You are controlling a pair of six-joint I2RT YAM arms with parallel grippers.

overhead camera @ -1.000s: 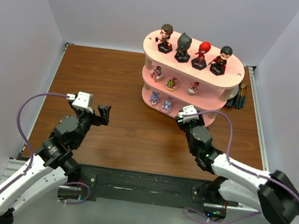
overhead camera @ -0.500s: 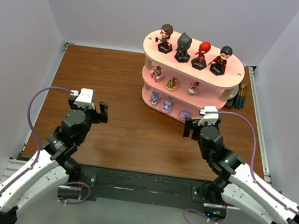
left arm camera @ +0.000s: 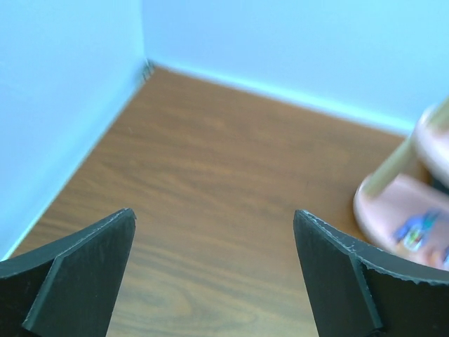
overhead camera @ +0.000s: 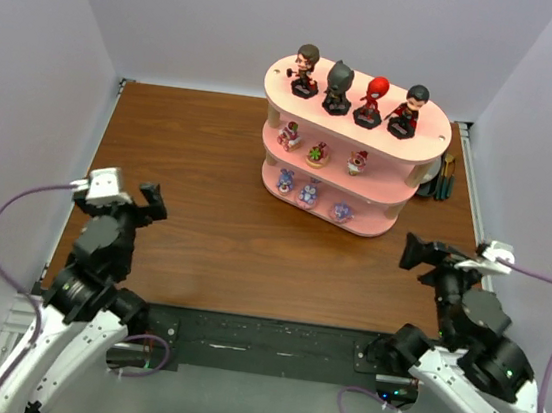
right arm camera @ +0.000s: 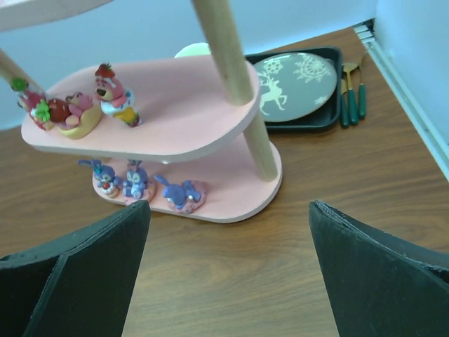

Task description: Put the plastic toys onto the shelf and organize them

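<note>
The shelf (overhead camera: pixel 433 145) stands at the back right of the table. Several big-headed toys, from the brown-haired one (overhead camera: pixel 306 71) to the black-haired one (overhead camera: pixel 409 110), line its top board. Three tiny toys (overhead camera: pixel 318 153) sit on the middle tier and three purple-blue creatures (overhead camera: pixel 309 193) on the bottom tier. In the right wrist view the creatures (right arm camera: pixel 179 193) stand at the bottom board's front edge. My left gripper (overhead camera: pixel 145 203) is open and empty near the left side, far from the shelf. My right gripper (overhead camera: pixel 419 252) is open and empty, in front of the shelf's right end.
A dark tray holding a green patterned plate (right arm camera: pixel 295 88) lies behind the shelf's right end, with cutlery (right arm camera: pixel 351 91) beside it near the right wall. Walls close in the table at left, back and right. The shelf's left end (left arm camera: pixel 393 203) shows in the left wrist view.
Both arms have moved outward toward the side walls, the right one away from the shelf's bottom tier, where a third creature now shows. Both grippers have opened wider.
</note>
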